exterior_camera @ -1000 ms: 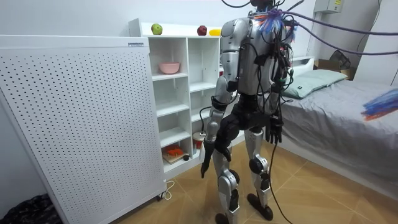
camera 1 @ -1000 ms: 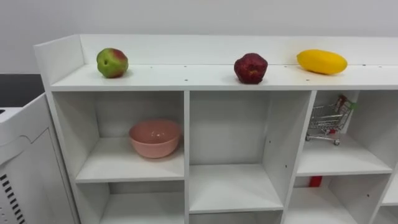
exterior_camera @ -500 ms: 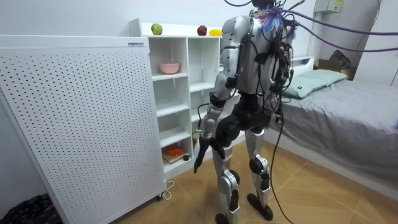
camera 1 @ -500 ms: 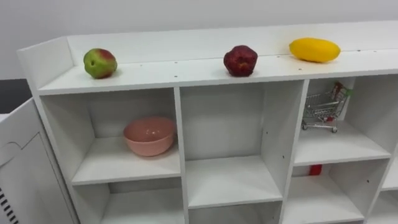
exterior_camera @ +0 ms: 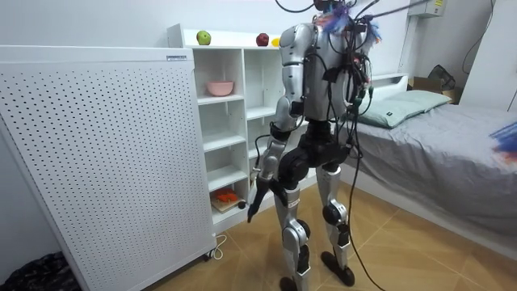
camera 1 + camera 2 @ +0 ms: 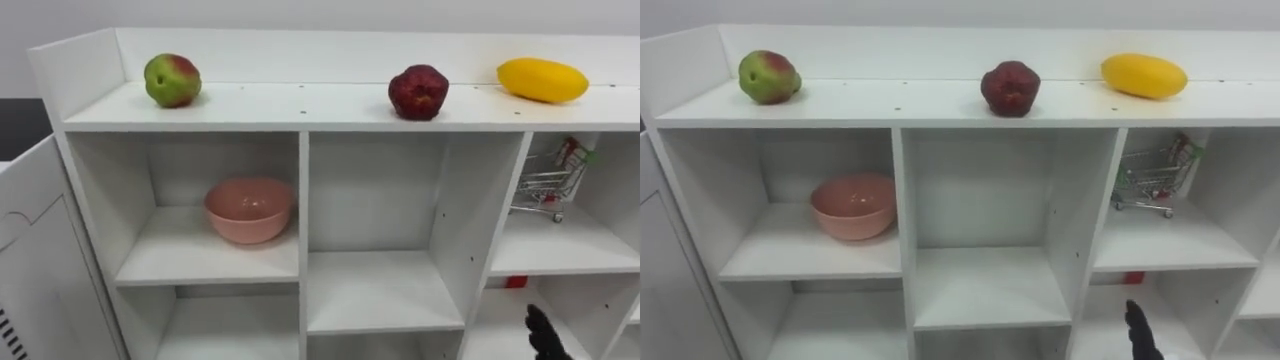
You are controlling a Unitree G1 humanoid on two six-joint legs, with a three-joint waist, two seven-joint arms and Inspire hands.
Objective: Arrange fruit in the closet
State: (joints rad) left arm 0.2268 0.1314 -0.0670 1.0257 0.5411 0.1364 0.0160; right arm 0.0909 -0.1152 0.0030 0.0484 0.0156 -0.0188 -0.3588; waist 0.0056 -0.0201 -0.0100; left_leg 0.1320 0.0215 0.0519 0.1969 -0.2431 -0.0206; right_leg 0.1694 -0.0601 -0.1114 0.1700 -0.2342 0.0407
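- Fruit: none of it is in my right hand (image 6: 545, 335). That hand sits low at the right, in front of the lower right compartments, with its dark fingers straight, pointing up and empty.
- My left hand (image 5: 252, 207) hangs beside the thigh in the room view, too small for me to tell how it is set.
- All three pieces lie well above the right hand on the top board of the white wooden shelf unit (image 6: 300, 108). They are the long yellow fruit (image 6: 542, 79) at the right, the dark red knobbly fruit (image 6: 418, 92) in the middle and the green-and-red apple (image 6: 172, 80) far left.
- First risk: the way up passes the small wire shopping cart (image 6: 548, 186) in the upper right compartment and the front edge of the top board. A steep lift could clip either one.
- Second risk: I see a wall at the back and left of the top board but no lip in front. A glancing touch would likely roll a round fruit off onto the floor.
- Third risk: the apple is a long cross-body reach for this hand, and leaning in could upset my stance.
- If the pink ceramic bowl (image 6: 249, 210) in the upper left compartment is the target, a dropped fruit could tip or shove it.
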